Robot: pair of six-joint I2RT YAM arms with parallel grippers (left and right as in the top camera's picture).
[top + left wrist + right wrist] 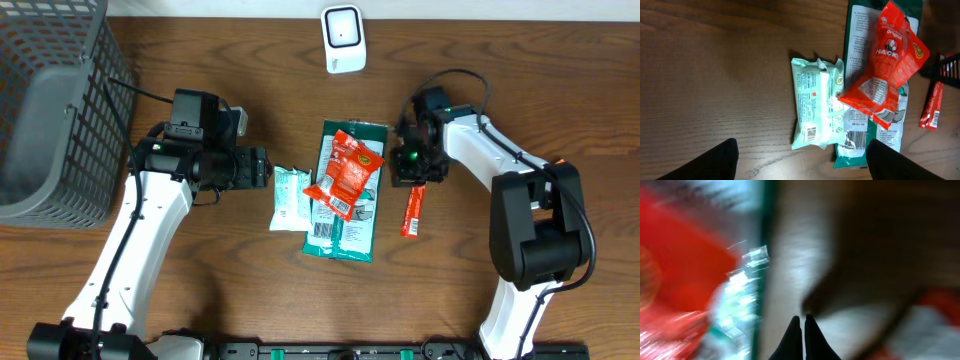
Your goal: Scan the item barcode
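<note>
Your left pincer (267,166) stands released, jaws spread wide and holding nothing, just left of a pale mint-green wipes packet (290,198) that lies flat on the brown wooden tabletop (200,290). In the left wrist view that packet shows a barcode at its lower end. Its right edge meets a long dark green foil packet (345,235), and a red-orange crinkled snack bag (345,172) lies tilted on top of that one. A small red stick sachet (412,210) lies apart to the right. Your right pincer (801,325) is clenched, fingers pressed together on nothing, close by the green packet's right edge; its own view is blurred. The white rounded scanner unit (343,38) sits at the far edge, well apart from the pile. A grey wire basket (60,100) occupies the far left corner.
</note>
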